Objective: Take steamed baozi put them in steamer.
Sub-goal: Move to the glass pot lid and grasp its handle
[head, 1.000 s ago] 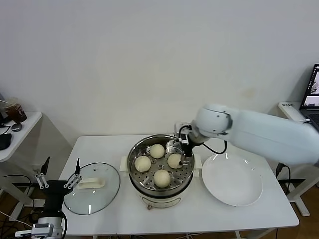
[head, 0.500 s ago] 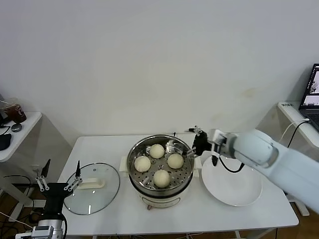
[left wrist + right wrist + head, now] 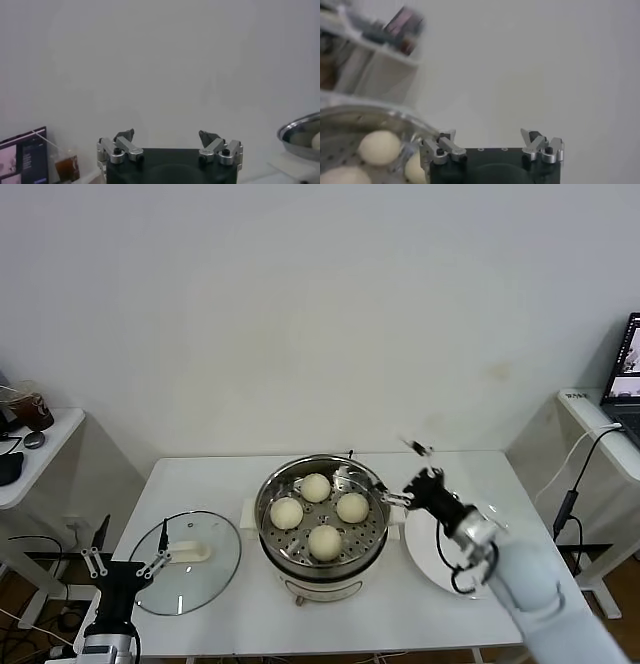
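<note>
The steamer (image 3: 320,556) stands mid-table with four cream-white baozi on its perforated tray: one at the back (image 3: 315,487), one on the left (image 3: 287,513), one on the right (image 3: 352,507), one at the front (image 3: 325,541). My right gripper (image 3: 407,474) is open and empty, just right of the steamer's rim, above the plate's left side. The right wrist view shows its open jaws (image 3: 492,142), the steamer rim (image 3: 380,117) and a bao (image 3: 379,147). My left gripper (image 3: 128,549) is open and empty, held well above the table's left front; it also shows in the left wrist view (image 3: 167,137).
A glass lid (image 3: 205,579) with a white handle lies on the table left of the steamer. A white plate (image 3: 425,552) lies to the steamer's right, partly under my right arm. A side table (image 3: 30,449) stands far left, a laptop (image 3: 628,369) far right.
My right gripper has left the steamer, moving mainly upward, empty. The fourth bao stays in the steamer. The left gripper has hardly moved.
</note>
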`<state>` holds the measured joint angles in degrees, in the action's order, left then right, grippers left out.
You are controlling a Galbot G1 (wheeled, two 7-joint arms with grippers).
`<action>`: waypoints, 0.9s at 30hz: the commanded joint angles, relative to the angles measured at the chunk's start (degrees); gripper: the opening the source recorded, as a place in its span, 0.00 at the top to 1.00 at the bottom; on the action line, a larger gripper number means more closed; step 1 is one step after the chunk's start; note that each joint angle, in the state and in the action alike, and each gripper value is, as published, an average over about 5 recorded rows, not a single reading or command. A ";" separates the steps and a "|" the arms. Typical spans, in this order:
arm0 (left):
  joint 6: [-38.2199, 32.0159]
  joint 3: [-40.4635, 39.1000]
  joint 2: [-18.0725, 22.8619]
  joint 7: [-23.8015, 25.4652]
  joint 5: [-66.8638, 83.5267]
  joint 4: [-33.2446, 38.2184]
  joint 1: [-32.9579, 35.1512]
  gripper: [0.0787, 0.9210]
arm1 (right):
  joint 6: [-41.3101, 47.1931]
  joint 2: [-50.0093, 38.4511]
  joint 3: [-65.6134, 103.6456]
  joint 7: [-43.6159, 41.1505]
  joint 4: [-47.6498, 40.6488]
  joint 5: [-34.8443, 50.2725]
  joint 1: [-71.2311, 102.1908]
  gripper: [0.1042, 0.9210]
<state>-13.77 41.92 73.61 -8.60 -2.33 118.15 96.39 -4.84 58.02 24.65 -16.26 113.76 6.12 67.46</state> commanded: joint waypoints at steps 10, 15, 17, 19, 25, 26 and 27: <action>1.43 3.44 -10.44 -10.12 -56.00 -18.26 2.40 0.12 | -15.20 28.77 32.59 5.41 4.96 -1.56 28.08 0.12; -0.18 1.02 -12.78 -11.04 -66.59 -23.60 -0.97 0.12 | -14.99 29.49 33.40 6.17 4.40 -0.11 29.23 0.12; -0.80 -0.25 -13.39 -11.10 -68.62 -25.51 -3.26 0.12 | -14.74 29.59 33.51 6.36 3.78 0.19 29.39 0.12; -1.09 -1.75 -14.23 -10.83 -69.31 -27.01 -5.32 0.12 | -14.52 29.65 33.52 6.43 3.29 0.22 29.47 0.12; -1.07 -6.00 -16.25 -9.48 -69.80 -31.28 -11.42 0.12 | -14.11 30.23 33.16 6.35 2.62 -0.35 29.39 0.12; -1.07 -6.65 -16.37 -9.43 -69.96 -32.05 -12.53 0.12 | -14.04 30.36 33.09 6.33 2.49 -0.49 29.38 0.12; -1.07 -7.18 -16.41 -9.37 -70.09 -32.64 -13.56 0.12 | -13.94 30.49 33.03 6.28 2.40 -0.60 29.39 0.12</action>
<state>-14.18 40.35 61.02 -17.65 -59.51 95.51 92.24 -17.95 85.70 54.85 -10.74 116.58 5.20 94.51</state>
